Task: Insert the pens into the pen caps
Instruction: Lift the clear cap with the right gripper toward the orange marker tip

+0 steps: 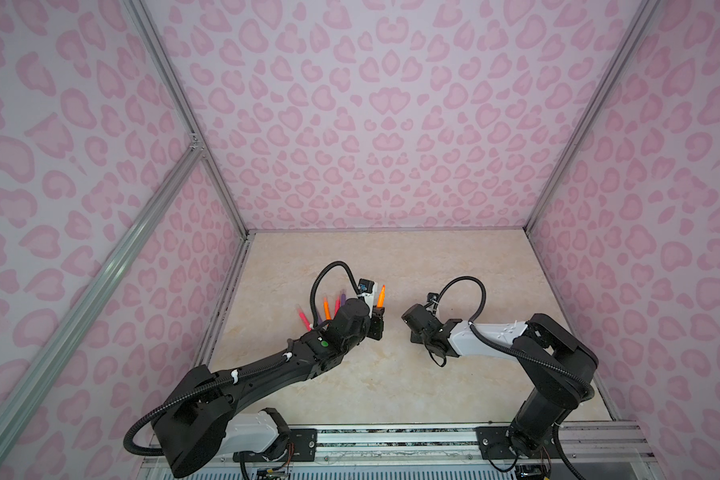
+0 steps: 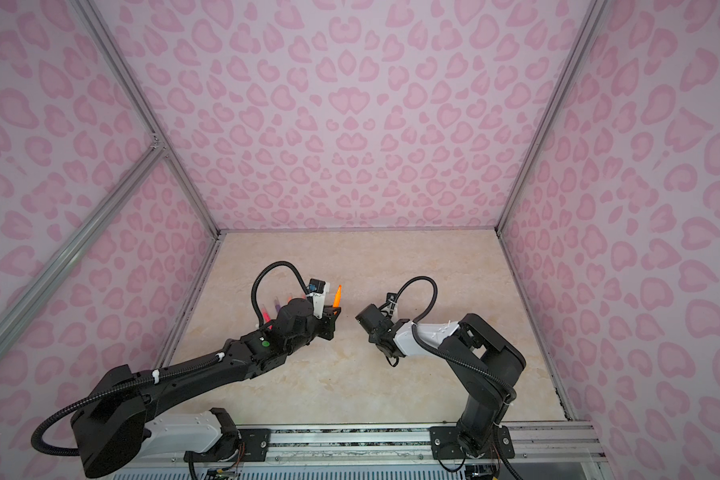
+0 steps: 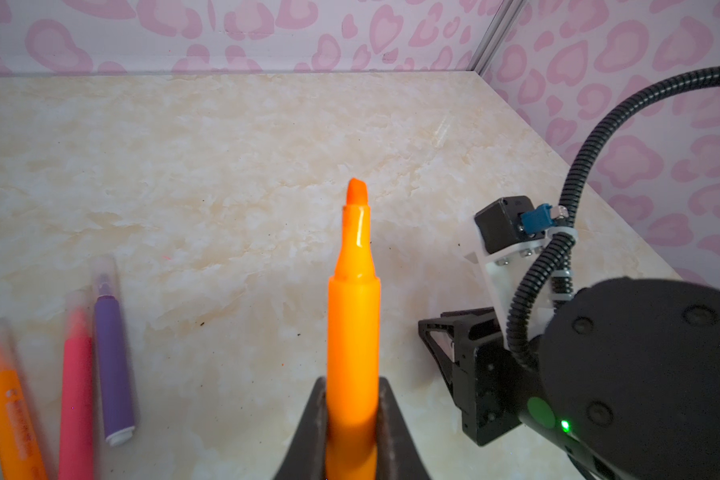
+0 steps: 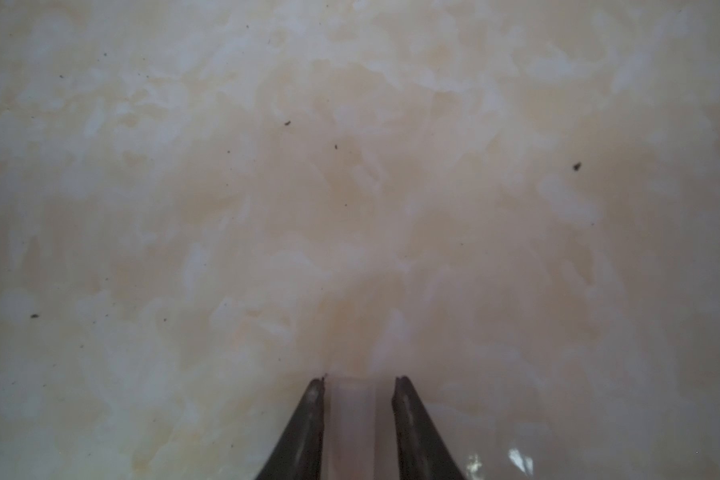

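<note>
While your left gripper (image 3: 352, 384) is squeezed tight on one slim orange marker pen (image 3: 353, 324) with a bare tip, three capped pens lie on the beige marbled table (image 3: 225, 166) — one orange pen (image 3: 11, 415), one pink-red pen (image 3: 75, 395), one purple pen (image 3: 111, 365). Your right gripper (image 4: 358, 380) stands a little apart around one small clear plastic cap (image 4: 350, 415) — it sits between the fingers (image 4: 310, 419), with a thin gap on one side.

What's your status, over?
Left end effector shut on orange pen, tip bare. Right end effector open astride clear cap on table. Nothing between them.
</note>
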Controlling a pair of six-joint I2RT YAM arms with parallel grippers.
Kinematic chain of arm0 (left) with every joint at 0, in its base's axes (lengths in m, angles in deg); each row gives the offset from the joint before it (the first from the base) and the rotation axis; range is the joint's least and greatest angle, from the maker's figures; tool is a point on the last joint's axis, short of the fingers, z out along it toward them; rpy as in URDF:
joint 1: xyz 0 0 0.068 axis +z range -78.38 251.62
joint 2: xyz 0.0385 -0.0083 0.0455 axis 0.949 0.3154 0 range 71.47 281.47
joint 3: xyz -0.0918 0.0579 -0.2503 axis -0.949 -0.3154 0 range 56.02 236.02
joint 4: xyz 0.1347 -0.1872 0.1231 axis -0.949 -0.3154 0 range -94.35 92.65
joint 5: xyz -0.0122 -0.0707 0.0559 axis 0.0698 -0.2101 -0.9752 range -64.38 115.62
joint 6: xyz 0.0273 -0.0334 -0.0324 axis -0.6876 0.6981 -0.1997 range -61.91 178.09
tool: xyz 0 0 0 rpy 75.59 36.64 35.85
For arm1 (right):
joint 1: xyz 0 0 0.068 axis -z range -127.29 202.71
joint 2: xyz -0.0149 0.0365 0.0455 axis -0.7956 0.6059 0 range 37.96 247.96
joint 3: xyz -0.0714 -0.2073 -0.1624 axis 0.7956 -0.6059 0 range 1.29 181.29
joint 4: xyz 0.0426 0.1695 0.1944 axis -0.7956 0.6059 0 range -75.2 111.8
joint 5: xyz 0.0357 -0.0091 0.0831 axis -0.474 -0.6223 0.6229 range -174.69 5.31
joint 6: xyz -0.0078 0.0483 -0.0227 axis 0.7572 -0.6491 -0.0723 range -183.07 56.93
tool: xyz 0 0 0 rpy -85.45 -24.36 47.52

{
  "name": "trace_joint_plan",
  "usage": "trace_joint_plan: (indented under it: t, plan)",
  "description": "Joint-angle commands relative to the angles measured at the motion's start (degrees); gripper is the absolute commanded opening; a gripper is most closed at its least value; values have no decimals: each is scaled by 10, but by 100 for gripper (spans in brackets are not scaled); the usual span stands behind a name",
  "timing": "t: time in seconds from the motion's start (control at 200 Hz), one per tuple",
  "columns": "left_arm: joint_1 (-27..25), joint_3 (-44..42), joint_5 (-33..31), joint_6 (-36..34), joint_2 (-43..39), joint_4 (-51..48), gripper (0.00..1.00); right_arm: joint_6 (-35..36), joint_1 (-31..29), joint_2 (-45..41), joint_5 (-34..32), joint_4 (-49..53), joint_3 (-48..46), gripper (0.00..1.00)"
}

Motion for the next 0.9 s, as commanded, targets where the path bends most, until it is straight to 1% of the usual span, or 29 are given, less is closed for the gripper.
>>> trace_joint_plan:
  t: [0.0,0.305,0.495,0.66,0.785,0.895]
  plan:
    - [0,8,3,-2,3,8,3,-5,-1,8,6,22,-1,26]
    - [0,10,7,-2,6,8,3,-7,-2,7,8,13,-5,19]
    - [0,4,21,-2,1,14,3,-11,0,-22,3,1,-20,12]
    - [-1,-2,27,-2,-6,21,3,-3,13,-101,-14,20,-18,8]
    - [-1,-8,45,-2,-12,33,3,19,20,-181,-35,45,14,8]
    - [-1,-21,71,-7,-21,58,3,42,36,-234,-38,34,47,8]
